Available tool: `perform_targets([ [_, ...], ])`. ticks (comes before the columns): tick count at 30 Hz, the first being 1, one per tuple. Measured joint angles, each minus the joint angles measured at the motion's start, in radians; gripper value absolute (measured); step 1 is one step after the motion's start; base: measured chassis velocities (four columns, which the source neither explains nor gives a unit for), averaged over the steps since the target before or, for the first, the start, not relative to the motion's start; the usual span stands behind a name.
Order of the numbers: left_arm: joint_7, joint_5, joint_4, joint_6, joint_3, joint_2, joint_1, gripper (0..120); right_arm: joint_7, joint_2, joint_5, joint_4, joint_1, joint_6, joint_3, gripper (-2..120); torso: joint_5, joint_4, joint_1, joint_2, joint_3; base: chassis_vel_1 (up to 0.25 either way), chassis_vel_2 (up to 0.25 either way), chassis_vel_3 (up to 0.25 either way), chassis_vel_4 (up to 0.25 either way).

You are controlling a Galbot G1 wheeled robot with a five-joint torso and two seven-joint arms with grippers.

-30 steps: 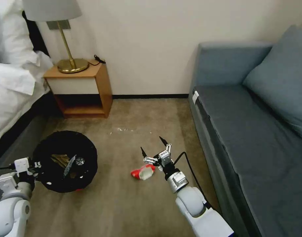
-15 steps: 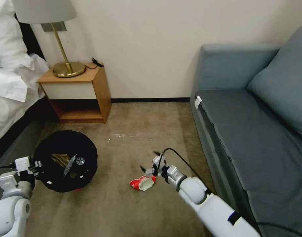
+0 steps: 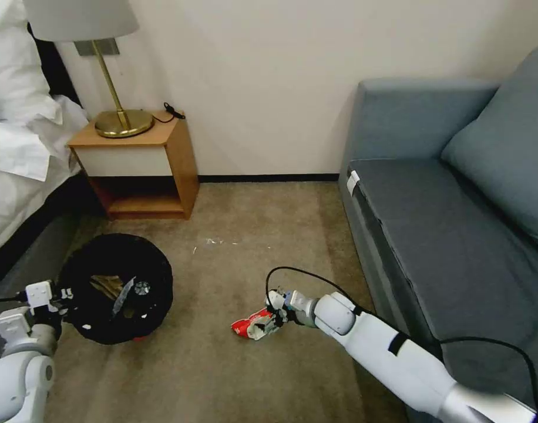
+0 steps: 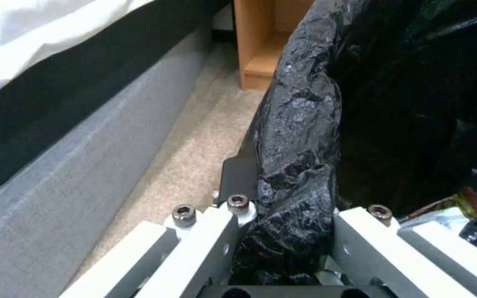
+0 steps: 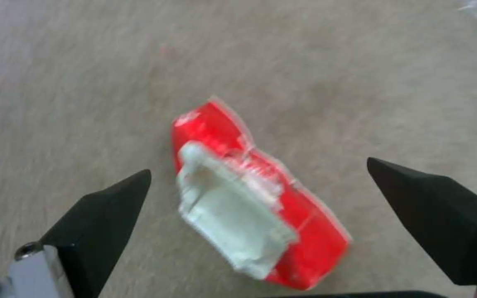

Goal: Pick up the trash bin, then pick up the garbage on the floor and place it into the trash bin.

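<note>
- The right gripper [image 3: 273,320] is hanging low over the carpet [image 3: 222,364], fingers spread wide with the red-white wrapper [image 3: 252,324] sitting between them in the right wrist view [image 5: 249,215]; nothing gripped yet.
- The wrapper is lying flat on the carpet, well apart from the trash bin [image 3: 116,288] and on the sofa [image 3: 445,235] side of it.
- The left gripper [image 3: 60,296] is clamping the near rim of the bin; in the left wrist view its fingers [image 4: 238,178] are pinching the wrinkly black bag liner [image 4: 299,165] at the rim.
- The bin is sitting beside the bed [image 3: 22,176], in front of the nightstand [image 3: 140,164]; some litter is already showing inside it.
- Handling guess: the wrapper is looking light, thin and crinkly, likely slick film; it should crush easily and could slide on the carpet pile.
- Best hold is probably across the narrow middle, where the white raised patch is giving some bulk, fingertips pressing down into the carpet.
- Risk: fingers closing over the flat film and missing it.
</note>
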Motion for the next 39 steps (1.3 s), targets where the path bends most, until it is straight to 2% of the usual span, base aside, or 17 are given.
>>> perform_targets([
  [8,0.0,0.002,0.014,-0.011,-0.003,-0.003,-0.001,4,-0.024,0.059,-0.046,-0.079,0.009,0.031,0.002,99,-0.0001,-0.0001,0.0,0.0,0.0,0.0,0.0,0.0,0.0],
  [9,0.0,0.006,0.016,-0.011,0.0,-0.005,-0.003,4,-0.027,0.085,-0.077,-0.105,0.008,0.04,0.013,93,-0.0001,0.0,0.0,0.0,0.0,0.0,0.0,0.0,0.0],
  [10,0.0,0.014,0.007,-0.011,0.011,-0.014,-0.006,4,-0.041,0.135,-0.162,-0.174,-0.001,0.072,0.049,78,-0.0002,0.0,0.0,0.0,0.0,0.0,0.0,0.0,0.0],
  [11,0.0,0.016,0.0,-0.011,0.012,-0.016,-0.006,4,-0.043,0.143,-0.182,-0.194,-0.002,0.083,0.057,73,-0.0001,0.0,0.0,0.0,0.0,0.0,0.0,0.0,0.0],
  [12,0.0,0.016,0.0,-0.011,0.012,-0.016,-0.006,4,-0.043,0.143,-0.182,-0.194,-0.002,0.083,0.057,73,-0.0001,0.0,0.0,0.0,0.0,0.0,0.0,0.0,0.0],
  [16,0.0,0.016,-0.013,-0.011,0.01,-0.02,-0.004,4,-0.044,0.161,-0.228,-0.243,-0.002,0.114,0.076,56,-0.0001,-0.0002,0.0,0.0,0.0,0.0,0.0,0.0,0.0],
  [19,0.0,0.016,-0.016,-0.011,0.009,-0.021,-0.002,4,-0.044,0.164,-0.24,-0.25,-0.003,0.123,0.08,51,-0.0001,0.0,0.0,0.0,0.0,0.0,0.0,0.0,0.0],
  [20,0.0,0.016,-0.021,-0.011,0.009,-0.025,0.002,4,-0.038,0.169,-0.258,-0.263,-0.004,0.14,0.088,42,-0.0001,0.0,0.0,0.0,0.0,0.0,0.0,0.0,0.0],
  [21,0.0,0.016,-0.021,-0.011,0.009,-0.025,0.002,4,-0.038,0.169,-0.258,-0.263,-0.004,0.14,0.088,42,-0.0001,0.0,0.0,0.0,0.0,0.0,0.0,0.0,0.0],
  [24,0.0,0.02,-0.028,-0.011,0.013,-0.031,0.007,4,-0.005,0.179,-0.275,-0.281,-0.012,0.154,0.103,25,0.0,-0.0001,0.0,0.0,0.0,0.0,0.0,0.0,0.0],
  [26,0.0,0.02,-0.028,-0.011,0.013,-0.031,0.007,4,-0.003,0.18,-0.275,-0.282,-0.013,0.155,0.104,23,0.0,-0.0001,0.0,0.0,0.0,0.0,0.0,0.0,0.0],
  [29,0.0,0.022,-0.025,-0.011,0.016,-0.029,0.007,4,0.008,0.182,-0.275,-0.292,-0.013,0.162,0.111,7,0.0001,-0.0001,0.0,0.0,0.0,0.0,0.0,0.0,0.0],
  [30,0.0,0.022,-0.025,-0.011,0.016,-0.029,0.007,4,0.008,0.182,-0.275,-0.292,-0.013,0.162,0.111,7,0.0001,-0.0001,0.0,0.0,0.0,0.0,0.0,0.0,0.0],
  [32,0.0,0.023,-0.022,-0.011,0.02,-0.03,0.006,4,0.014,0.181,-0.271,-0.293,-0.013,0.166,0.115,0,0.0,-0.0001,0.0,0.0,0.0,0.0,0.0,0.0,0.0],
  [38,0.0,0.026,-0.021,-0.011,0.03,-0.031,0.005,4,0.061,0.174,-0.217,-0.267,-0.016,0.183,0.137,0,0.0,-0.0002,0.0,0.0,0.0,0.0,0.0,0.0,0.0],
  [39,0.0,0.029,-0.017,-0.012,0.036,-0.031,0.005,4,0.1,0.171,-0.163,-0.233,-0.017,0.188,0.152,0,0.0001,-0.0002,0.0,0.0,0.0,0.0,0.0,0.0,0.0],
])
